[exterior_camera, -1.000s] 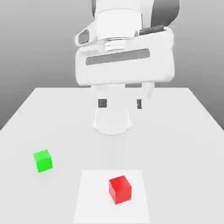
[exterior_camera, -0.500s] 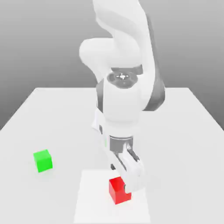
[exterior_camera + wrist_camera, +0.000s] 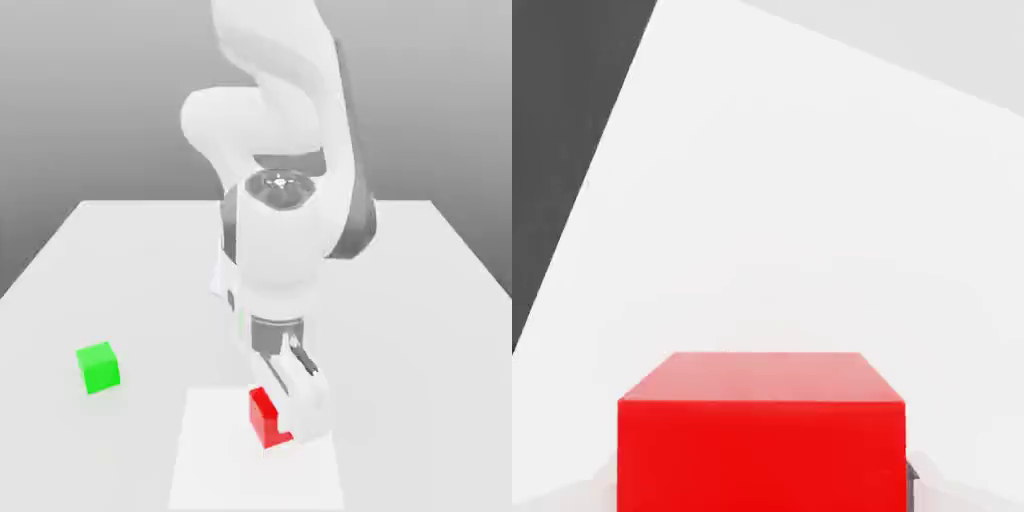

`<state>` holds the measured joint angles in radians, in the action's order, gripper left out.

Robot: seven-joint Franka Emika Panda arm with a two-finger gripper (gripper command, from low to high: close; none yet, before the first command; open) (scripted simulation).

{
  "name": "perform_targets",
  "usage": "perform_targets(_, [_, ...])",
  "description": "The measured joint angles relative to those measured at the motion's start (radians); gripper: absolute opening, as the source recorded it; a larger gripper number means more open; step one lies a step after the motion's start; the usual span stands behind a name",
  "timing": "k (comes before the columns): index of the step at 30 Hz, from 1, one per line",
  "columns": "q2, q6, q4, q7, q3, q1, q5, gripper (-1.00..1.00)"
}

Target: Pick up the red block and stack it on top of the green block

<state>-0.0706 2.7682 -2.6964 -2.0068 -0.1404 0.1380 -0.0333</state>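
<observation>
Gripper [image 3: 287, 425]: down at the red block [image 3: 263, 418], straddling it; the fingers have closed on it.
Red block: held in the gripper, just off the bench [image 3: 120, 270], near its front edge.
Green block [image 3: 98, 366]: toward the bench's left edge in the exterior view, well apart.

A bare simulated test bench: plain white table [image 3: 130, 260] against a featureless grey backdrop (no furnishings).
</observation>
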Motion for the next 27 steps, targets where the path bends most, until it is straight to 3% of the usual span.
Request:
perform_targets(9, [0.135,-0.054,-0.079,0.427,0.138,0.249,0.015,-1.0])
perform_targets(17, [0.243,-0.091,-0.15,0.77,0.324,0.393,-0.04,-1.0])
perform_targets(24, [0.037,0.111,-0.15,0.89,0.348,0.381,0.068,-1.0])
perform_targets(25, [0.013,0.134,-0.149,0.903,0.339,0.385,0.086,1.0])
perform_targets(27, [0.013,0.134,-0.149,0.903,0.339,0.384,0.086,1.0])
